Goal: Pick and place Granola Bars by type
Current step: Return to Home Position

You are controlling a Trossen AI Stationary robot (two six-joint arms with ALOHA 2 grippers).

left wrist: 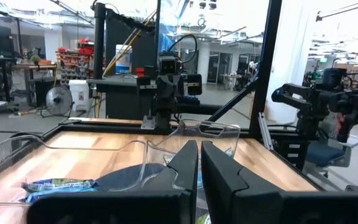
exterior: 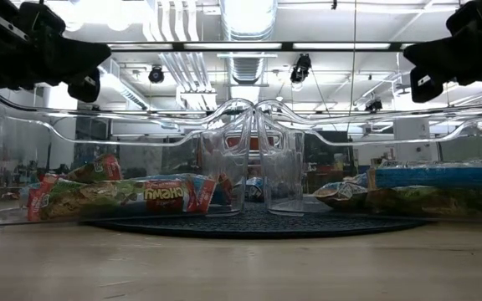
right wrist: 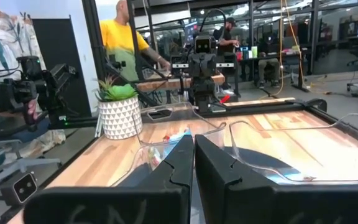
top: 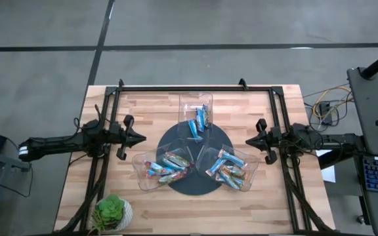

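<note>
1. Every one of the granola bars (top: 169,165) I can see lies inside the three clear trays (top: 195,102) on the dark round mat (top: 195,187); none shows loose on the table (top: 176,213).
2. The left gripper (top: 143,138) hangs just left of the mat, fingers clenched on nothing.
3. The right gripper (top: 247,141) hangs just right of it, likewise closed and empty.
4. Sorting looks finished; only parking the arms seems left.

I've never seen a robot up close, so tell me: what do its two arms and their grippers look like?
The left arm and right arm are matching: slim, black, jointed tubes with bulky knuckles. The left gripper and right gripper each end in two flat, matte-black, wedge-shaped fingers.
</note>
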